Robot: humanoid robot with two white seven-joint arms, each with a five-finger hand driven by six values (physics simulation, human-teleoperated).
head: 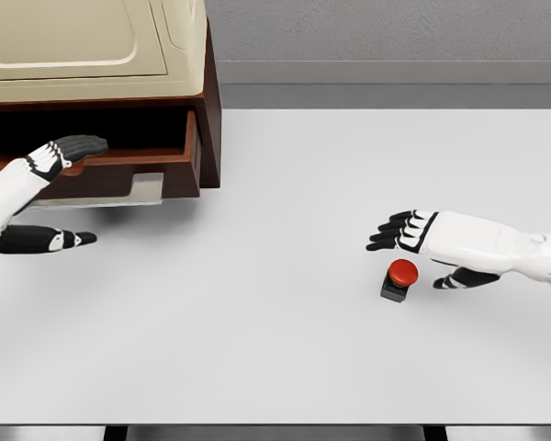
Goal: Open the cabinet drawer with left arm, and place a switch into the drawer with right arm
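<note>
Head view of a simulated tabletop scene. White table (285, 349) fills most of the frame, its surface matte and evenly lit, with dark legs just visible under the near edge. Behind it runs a grey wall (386, 28) with a paler band at its foot. At the upper left stands the cabinet (209, 110), with dark reddish-brown sides and a cream-coloured top; its drawer (156, 156) is pulled partly out, showing a dark gap above the front panel and casting a soft shadow on the table below. The left hand (46, 197) enters from the left edge, fingers (78, 145) extended flat against the drawer front and thumb lying apart lower down; it is spread and grips nothing. The switch (400, 279), a red round button on a small black base, sits upright on the table right of centre, well apart from the cabinet. The right hand (422, 243) hovers just behind and beside the switch, fingers straight and pointing left, thumb near the base, holding nothing.
</note>
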